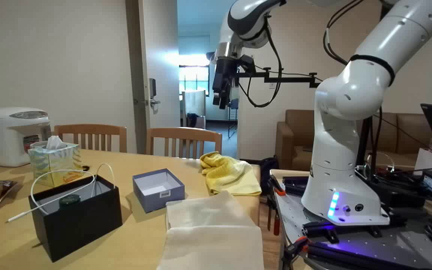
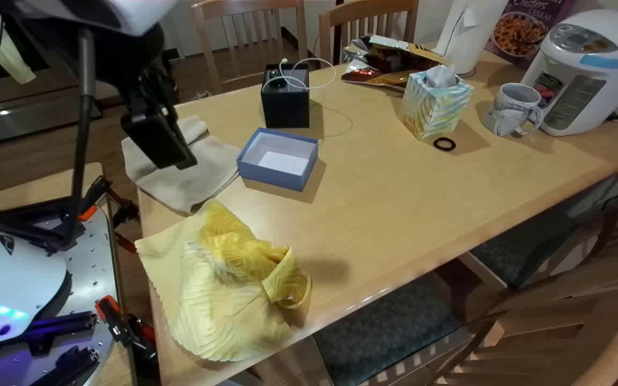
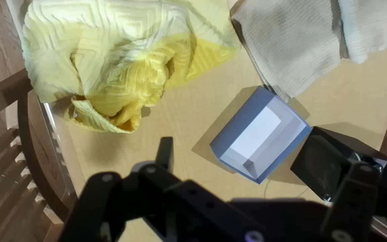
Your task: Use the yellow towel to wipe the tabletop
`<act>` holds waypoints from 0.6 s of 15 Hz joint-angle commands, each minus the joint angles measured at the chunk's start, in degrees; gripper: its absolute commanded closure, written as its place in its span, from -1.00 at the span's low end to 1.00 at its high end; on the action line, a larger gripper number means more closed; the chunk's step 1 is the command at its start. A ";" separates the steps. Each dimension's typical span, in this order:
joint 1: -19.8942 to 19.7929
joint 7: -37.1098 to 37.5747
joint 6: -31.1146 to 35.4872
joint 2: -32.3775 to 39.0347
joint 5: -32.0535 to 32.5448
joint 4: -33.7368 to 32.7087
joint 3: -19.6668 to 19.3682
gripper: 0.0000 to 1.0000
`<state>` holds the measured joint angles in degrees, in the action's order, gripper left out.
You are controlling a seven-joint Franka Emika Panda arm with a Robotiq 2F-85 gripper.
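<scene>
Fingers [image 3: 165, 153]: spread wide in the wrist view, a broad gap between them.
Gripper [image 1: 220, 102]: hanging in the air well above the tabletop [image 2: 421, 198], fingertips downward.
Panda arm [image 1: 336, 138]: white, standing on a perforated metal plate [image 1: 403, 245] beside the tabletop — a blue light strip [image 1: 333, 203] glows on its base.
Yellow towel [image 2: 234, 305]: lying on the tabletop at a corner of the arm's end, bunched into wrinkled folds on one side, its flatter, paler part reaching the edge.
Cream cloth [image 1: 210, 243]: creased, mostly flat, at the same end, near the yellow towel.
Blue box [image 2: 269, 174]: topless, just beside the cream cloth; whether the two touch is hard to tell.
Black box [image 1: 83, 225]: topless, near the blue box, holding a dark round object [image 1: 69, 200]; a white cable [image 1: 19, 216] loops out over its side.
Tissue box [image 2: 432, 110]: leaf-patterned, a tissue [image 2: 441, 76] poking up — a black ring [image 2: 443, 149] lies just beside it.
Mug [image 2: 507, 112]: upright, between the tissue box and a white hot-water dispenser [image 2: 561, 102].
Foil bag [image 2: 384, 59]: lying near a paper towel roll [image 2: 467, 37].
Cereal box [image 2: 521, 29]: between that roll and the hot-water dispenser, partly out of frame.
Chairs [image 1: 184, 132]: slatted wood, along both long sides of the tabletop.
</scene>
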<state>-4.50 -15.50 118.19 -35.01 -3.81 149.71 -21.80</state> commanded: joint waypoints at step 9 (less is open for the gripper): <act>-2.08 -0.80 -0.36 3.71 -2.06 -0.52 3.12 -1.00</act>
<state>-4.92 -15.50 118.01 -31.63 -4.89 149.29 -20.22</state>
